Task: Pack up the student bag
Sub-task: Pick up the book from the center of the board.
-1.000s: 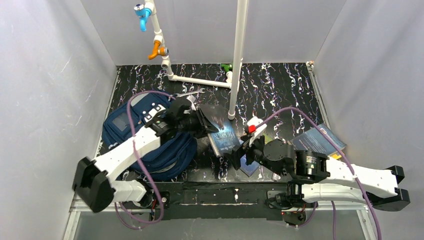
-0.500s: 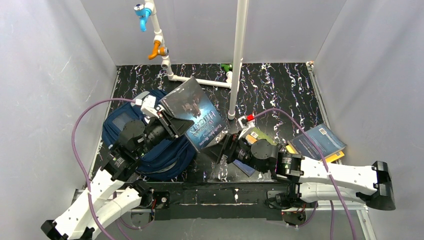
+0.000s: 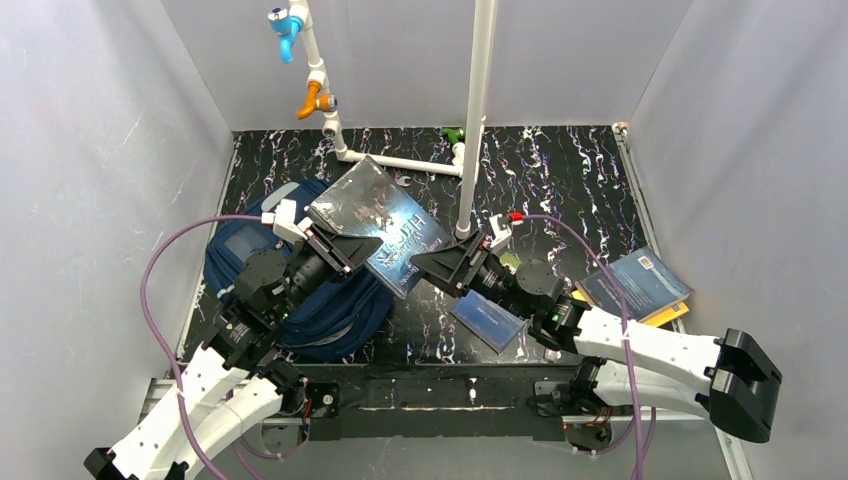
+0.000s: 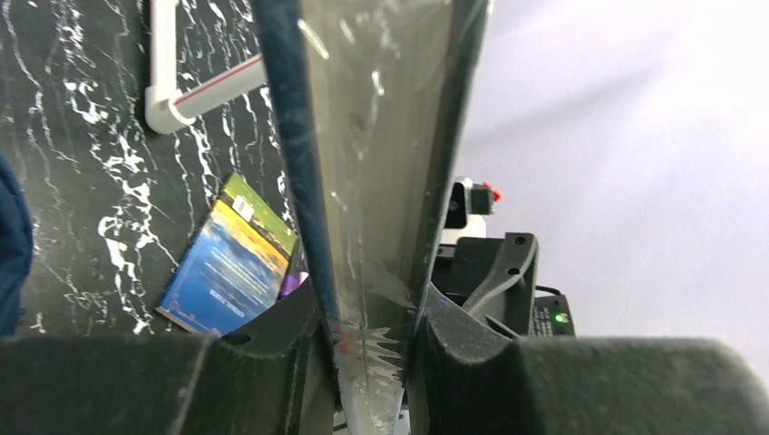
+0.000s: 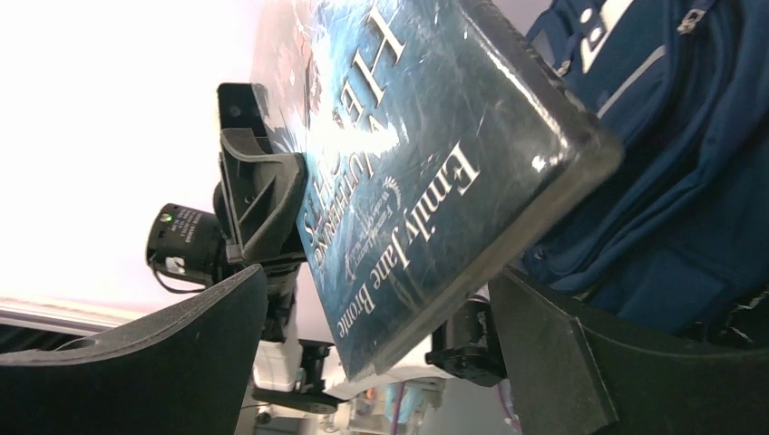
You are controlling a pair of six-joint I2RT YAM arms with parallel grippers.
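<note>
Top external shows your left gripper (image 3: 338, 252) clamped on the lower left edge of a dark hardcover book (image 3: 385, 220), holding it raised and tilted above the student bag (image 3: 225, 268). The bag lies on the left part of the black marbled table (image 3: 570, 180), partly under the left arm. Its navy fabric and grey top patch show beside the wrist.

From the left wrist you see both fingers pressed against the covers, with the book's shiny wrapped edge running up between them. That grip is closed firmly on the book.

Your right gripper (image 3: 440, 265) sits just beside the book's lower right corner with its jaws spread wide. The right wrist view puts that corner between the two fingers (image 5: 163, 358), which stand well apart. The cover, reading "Emily Jane Brontë", fills the gap, and you cannot tell whether either pad touches it. Behind the book in that view, the bag's blue fabric, a light stripe and a zip pull fill the right side.

On the table, a small blue booklet (image 3: 488, 320) lies flat near the right arm's wrist. A few more books (image 3: 635, 285) are stacked toward the right edge. A white pipe (image 3: 477, 110) stands upright, its foot just beside the held book's right edge in the top view.
</note>
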